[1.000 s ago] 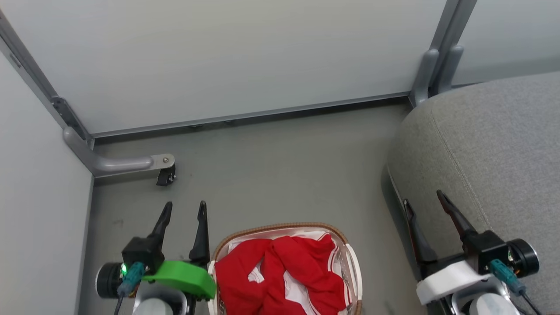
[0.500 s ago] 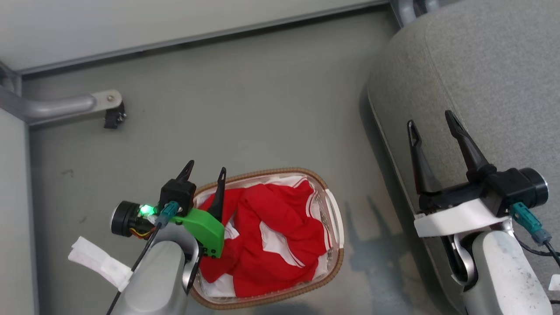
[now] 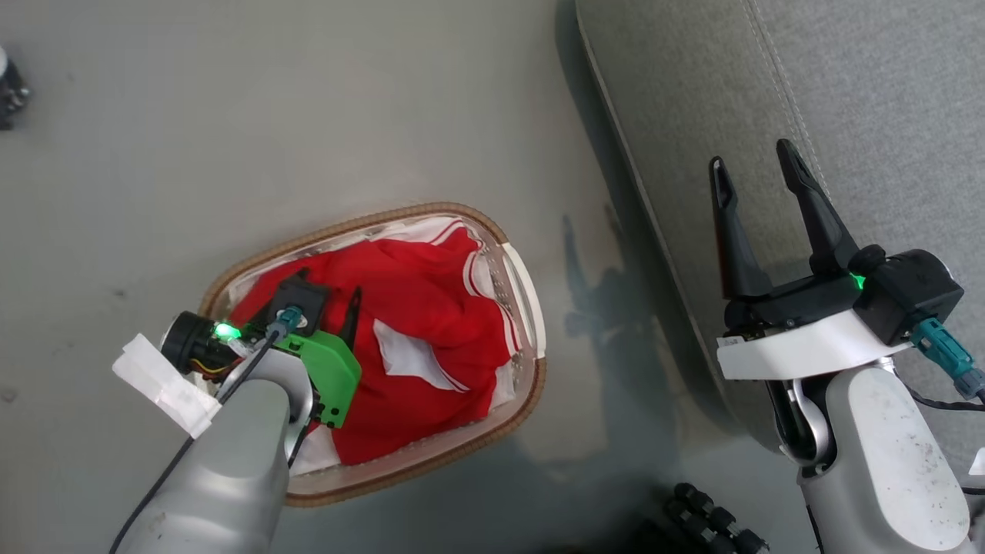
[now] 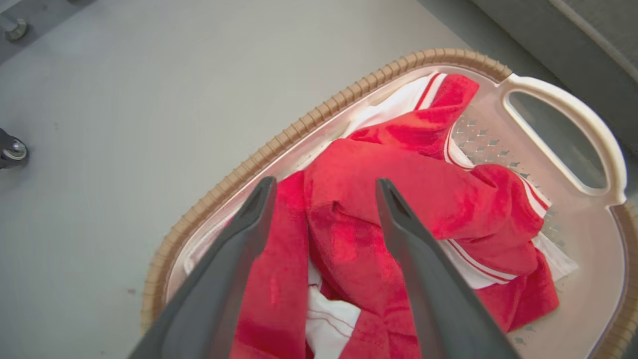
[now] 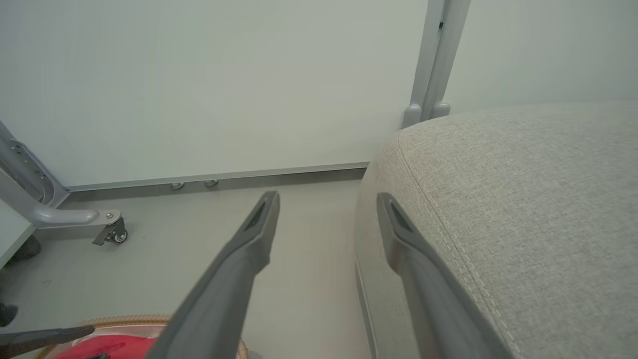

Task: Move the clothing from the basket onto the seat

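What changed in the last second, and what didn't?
The left gripper moved from beside the basket to over the clothing inside it, open astride a red fold, nothing gripped yet. The head camera tilted down. The right gripper stays open by the seat; clothing remains in the basket.

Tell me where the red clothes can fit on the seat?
The seat top is bare beyond the right tool. The floor strip between basket and seat is bare too. The basket is crowded with clothing and the left tool.

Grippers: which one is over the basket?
The left gripper, jaws open above the red clothing in the basket. The right gripper hangs open at the edge of the seat.
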Controlling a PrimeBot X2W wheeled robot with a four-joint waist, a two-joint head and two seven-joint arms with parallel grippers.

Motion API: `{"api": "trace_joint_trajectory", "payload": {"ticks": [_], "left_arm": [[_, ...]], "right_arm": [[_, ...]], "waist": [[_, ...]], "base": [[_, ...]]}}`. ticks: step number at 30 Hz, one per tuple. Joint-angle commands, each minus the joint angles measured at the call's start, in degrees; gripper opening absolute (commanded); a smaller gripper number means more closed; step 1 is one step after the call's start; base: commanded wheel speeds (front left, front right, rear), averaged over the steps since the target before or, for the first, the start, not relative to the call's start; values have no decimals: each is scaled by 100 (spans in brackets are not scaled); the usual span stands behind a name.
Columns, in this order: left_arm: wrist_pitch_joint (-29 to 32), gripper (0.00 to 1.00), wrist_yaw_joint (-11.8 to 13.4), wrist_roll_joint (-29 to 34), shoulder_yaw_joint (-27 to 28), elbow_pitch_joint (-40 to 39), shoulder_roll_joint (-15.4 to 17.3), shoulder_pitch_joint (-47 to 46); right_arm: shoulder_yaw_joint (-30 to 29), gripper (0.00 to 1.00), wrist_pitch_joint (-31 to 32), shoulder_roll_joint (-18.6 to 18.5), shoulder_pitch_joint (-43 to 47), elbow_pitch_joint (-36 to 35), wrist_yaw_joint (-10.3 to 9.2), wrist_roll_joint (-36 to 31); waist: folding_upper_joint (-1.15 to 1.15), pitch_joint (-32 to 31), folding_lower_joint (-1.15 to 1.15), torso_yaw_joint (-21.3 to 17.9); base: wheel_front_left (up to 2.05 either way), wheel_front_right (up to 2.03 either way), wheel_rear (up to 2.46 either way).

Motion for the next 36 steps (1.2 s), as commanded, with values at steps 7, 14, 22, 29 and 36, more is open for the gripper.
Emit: {"api": "trace_joint_trajectory", "payload": {"ticks": [7, 14, 22, 29, 36], "left_arm": [[58, 100, -10, -92, -57, 517, 147, -486], [116, 100, 305, -138, -41, 806, 191, -652], [476, 0, 262, -182, -143, 1015, 91, -537], [530, 0, 143, -162, -346, 1059, -49, -460], [376, 0, 12, -274, -567, 1002, -194, -383]], "right_arm": [[147, 100, -12, -4, -125, -40, -4, 234], [217, 100, -12, -5, -139, -39, -4, 350], [283, 100, -12, -6, -135, 4, -4, 423], [278, 100, -12, -8, -78, 60, -4, 330], [147, 100, -12, -9, 66, 147, -4, 98]], "waist": [[0, 872, -1, -806], [0, 960, -1, -901], [0, 924, -1, -898], [0, 667, -1, -747], [0, 78, -1, -424]], "base": [[0, 0, 0], [0, 0, 0], [0, 0, 0], [0, 0, 0], [0, 0, 0]]}}
